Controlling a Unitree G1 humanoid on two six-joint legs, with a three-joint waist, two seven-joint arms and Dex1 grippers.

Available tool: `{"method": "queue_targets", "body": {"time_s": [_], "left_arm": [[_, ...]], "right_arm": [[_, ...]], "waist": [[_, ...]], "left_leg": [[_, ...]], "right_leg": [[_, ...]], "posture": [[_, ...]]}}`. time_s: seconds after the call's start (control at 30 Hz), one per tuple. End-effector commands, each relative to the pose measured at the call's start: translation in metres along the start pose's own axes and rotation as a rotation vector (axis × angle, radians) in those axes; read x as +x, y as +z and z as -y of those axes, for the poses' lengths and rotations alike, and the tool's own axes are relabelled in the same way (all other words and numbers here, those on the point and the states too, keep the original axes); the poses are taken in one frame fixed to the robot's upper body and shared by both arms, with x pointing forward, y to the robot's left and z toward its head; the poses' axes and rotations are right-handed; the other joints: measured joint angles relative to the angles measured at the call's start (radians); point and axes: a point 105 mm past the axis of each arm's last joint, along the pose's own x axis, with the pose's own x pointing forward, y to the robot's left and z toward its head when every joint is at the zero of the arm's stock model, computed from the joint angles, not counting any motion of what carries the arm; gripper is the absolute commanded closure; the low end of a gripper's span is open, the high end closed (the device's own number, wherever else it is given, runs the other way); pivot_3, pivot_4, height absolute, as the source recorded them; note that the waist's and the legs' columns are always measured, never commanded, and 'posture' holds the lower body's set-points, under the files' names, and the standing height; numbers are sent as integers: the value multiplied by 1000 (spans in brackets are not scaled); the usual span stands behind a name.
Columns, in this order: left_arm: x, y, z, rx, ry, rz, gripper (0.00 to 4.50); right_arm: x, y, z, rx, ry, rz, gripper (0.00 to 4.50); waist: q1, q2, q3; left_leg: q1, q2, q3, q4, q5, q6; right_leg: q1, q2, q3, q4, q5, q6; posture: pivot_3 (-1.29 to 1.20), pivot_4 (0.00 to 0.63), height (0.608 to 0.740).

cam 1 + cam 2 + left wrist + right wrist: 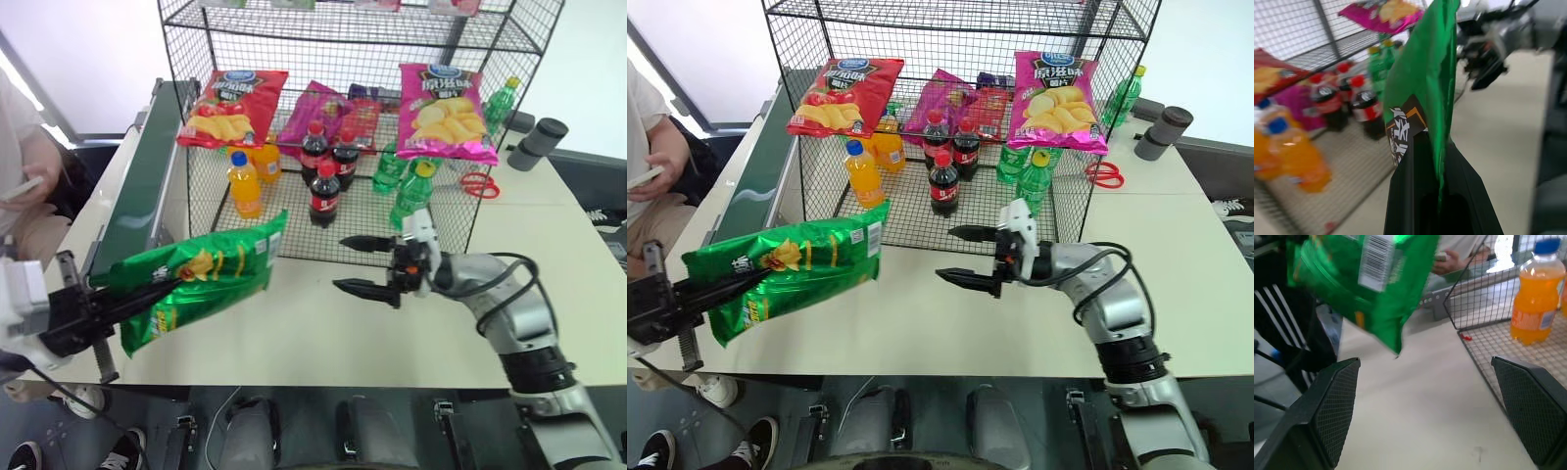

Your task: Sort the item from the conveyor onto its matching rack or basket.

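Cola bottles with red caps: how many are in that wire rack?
3. All stand on the rack's lower shelf: two side by side at the back and one in front of them. Chip bags above could hide more.

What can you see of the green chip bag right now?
The large shiny green foil chip bag shows yellow chips, a logo and a white barcode patch near its upper corner. It hangs in the air, sloping up to the right above the left part of the pale table, in front of the black wire rack. The left claw is shut on its lower end. The open right claw is apart from it.
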Motion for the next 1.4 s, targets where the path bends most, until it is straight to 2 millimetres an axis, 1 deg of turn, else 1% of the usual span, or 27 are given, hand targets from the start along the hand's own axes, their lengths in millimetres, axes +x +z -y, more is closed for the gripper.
{"method": "queue_targets", "body": {"time_s": [0.03,0.1,0.2,0.27,0.37,0.47,0.53,0.6,0.77,0.9,1.0,1.07,1.13,1.17,1.2,1.4], "left_arm": [[21,3,10,-220,-127,123,4486],[31,0,13,-314,-199,155,4486],[45,-4,13,-468,-311,222,4486],[53,1,8,-617,-378,292,4486],[64,4,2,-730,-455,352,4486],[70,5,-2,-778,-494,368,4486],[73,3,-3,-765,-512,352,4486],[76,3,-4,-765,-529,346,4486],[78,1,-5,-764,-544,339,4486],[79,6,-4,-786,-562,372,4486],[79,7,-4,-793,-564,375,4486],[77,6,-6,-797,-558,375,4486],[76,8,-6,-796,-564,373,4486],[75,9,-5,-793,-567,370,4486],[75,10,-5,-790,-568,368,4486],[72,22,-8,-769,-571,394,4486]], "right_arm": [[-16,16,-17,108,79,60,0],[-24,21,-25,201,122,77,0],[-29,21,-29,261,135,79,0],[-26,15,-24,220,84,61,0],[-19,22,-25,188,90,101,0],[-14,32,-35,202,146,135,0],[-15,41,-39,250,183,173,0],[-16,45,-44,275,212,183,0],[-10,46,-52,294,251,172,0],[4,35,-33,253,149,163,0],[5,45,-40,301,223,208,0],[7,45,-48,283,267,184,0],[11,45,-27,257,147,215,0],[10,43,-15,255,83,223,0],[9,41,-6,246,45,219,0],[-10,20,3,257,12,159,0]], "waist": [[-3,0,0],[-7,0,0],[-10,0,0],[-9,0,0],[-9,0,0],[-8,0,0],[-8,0,0],[-6,0,0],[-6,0,0],[-9,0,0],[-7,0,0],[-7,0,0],[-7,0,0],[-7,0,0],[-8,0,0],[-5,0,0]], "left_leg": [[0,0,0,0,0,0],[0,0,-1,0,0,0],[0,0,-2,0,0,0],[1,0,-2,0,0,0],[0,1,-4,0,0,-1],[0,0,-5,0,1,-1],[-1,0,-5,0,1,-1],[-1,0,-5,0,1,-1],[-1,0,-5,0,1,-1],[-1,0,-6,0,1,-1],[-1,0,-6,0,1,-1],[-2,0,-6,0,1,-1],[-2,0,-6,0,1,-1],[-2,0,-6,0,1,-1],[-1,0,-6,1,1,-1],[-2,-1,-6,0,1,-1]], "right_leg": [[0,0,0,0,0,0],[1,0,0,0,0,0],[0,1,1,0,0,0],[0,3,1,0,0,0],[0,4,2,1,0,0],[-1,4,2,1,0,0],[-1,4,2,0,0,0],[-1,4,2,0,0,0],[-1,3,2,0,0,0],[-1,4,2,0,0,0],[-1,3,2,0,0,0],[-1,3,2,0,0,0],[-1,3,2,0,0,0],[-1,3,2,0,0,0],[-1,3,2,0,0,0],[-1,2,2,-1,0,0]], "posture": [[0,150,740],[0,150,740],[0,150,740],[0,150,740],[0,150,740],[0,150,740],[0,150,740],[0,150,740],[0,150,740],[0,150,740],[0,150,740],[0,150,740],[0,150,740],[0,150,740],[0,150,740],[0,150,740]]}}
